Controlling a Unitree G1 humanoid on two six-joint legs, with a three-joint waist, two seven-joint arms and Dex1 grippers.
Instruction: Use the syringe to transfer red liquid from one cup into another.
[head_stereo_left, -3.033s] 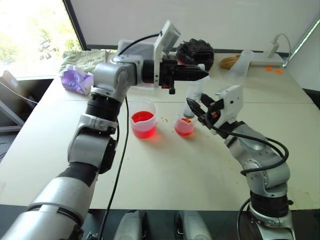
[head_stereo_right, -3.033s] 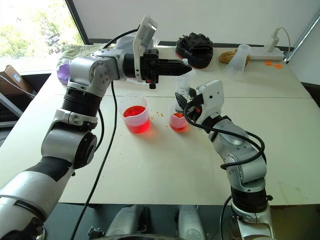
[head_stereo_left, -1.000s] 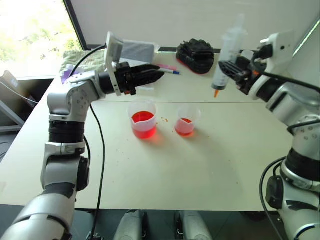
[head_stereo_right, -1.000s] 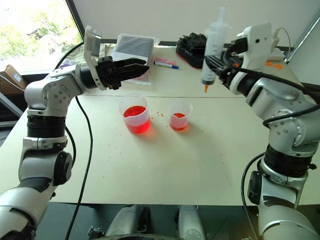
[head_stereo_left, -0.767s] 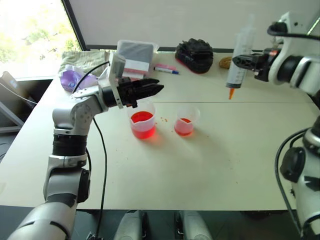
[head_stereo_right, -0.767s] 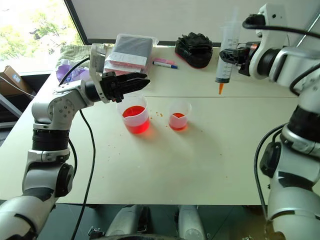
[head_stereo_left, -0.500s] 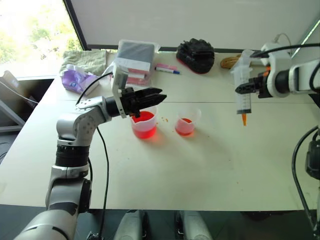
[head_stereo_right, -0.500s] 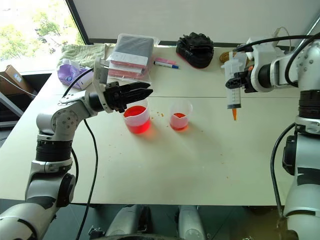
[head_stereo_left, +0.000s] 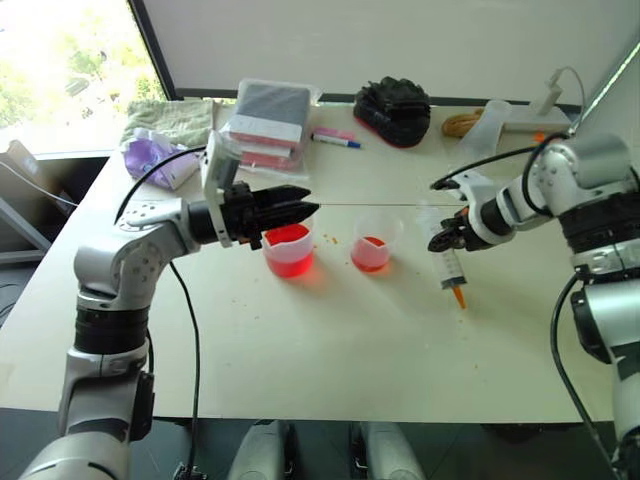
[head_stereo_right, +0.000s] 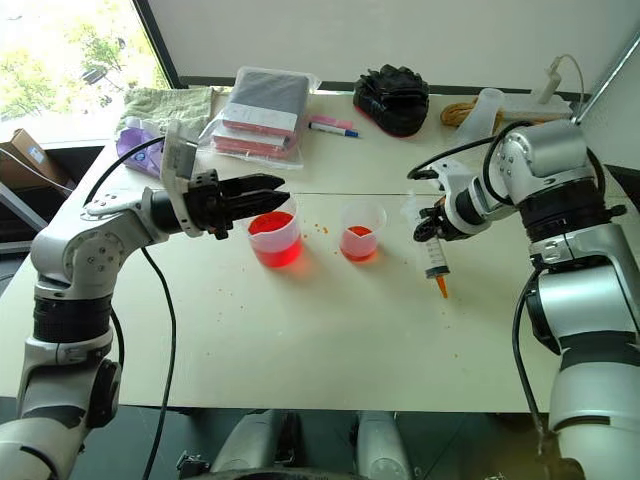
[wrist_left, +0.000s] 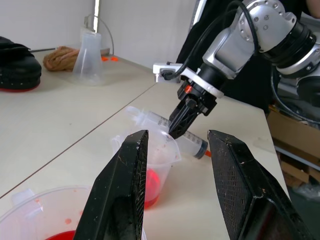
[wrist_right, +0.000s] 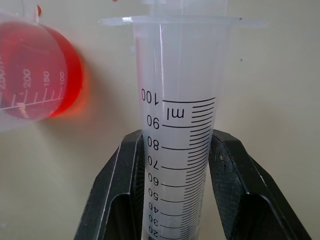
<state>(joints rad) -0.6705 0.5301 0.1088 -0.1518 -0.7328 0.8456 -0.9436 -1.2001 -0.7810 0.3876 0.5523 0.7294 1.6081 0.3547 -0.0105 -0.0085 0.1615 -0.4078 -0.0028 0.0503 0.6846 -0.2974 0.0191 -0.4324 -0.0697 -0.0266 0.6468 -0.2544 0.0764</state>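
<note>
Tabletop (head_stereo_left: 330, 340): right fingers (head_stereo_left: 443, 240) clamp the syringe (head_stereo_left: 449, 262) tip-down, tilted; left fingers (head_stereo_left: 283, 202) open.

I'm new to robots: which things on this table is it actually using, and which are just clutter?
In use: syringe in the right claw; big cup; small cup; red liquid.

Lying about: black glove, marker, flask, packets, towel.

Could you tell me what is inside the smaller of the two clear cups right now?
The smaller cup holds a shallow layer of red liquid at its bottom; nothing else shows in it. The syringe, gripped by the right gripper, is beside it, not inside.
</note>
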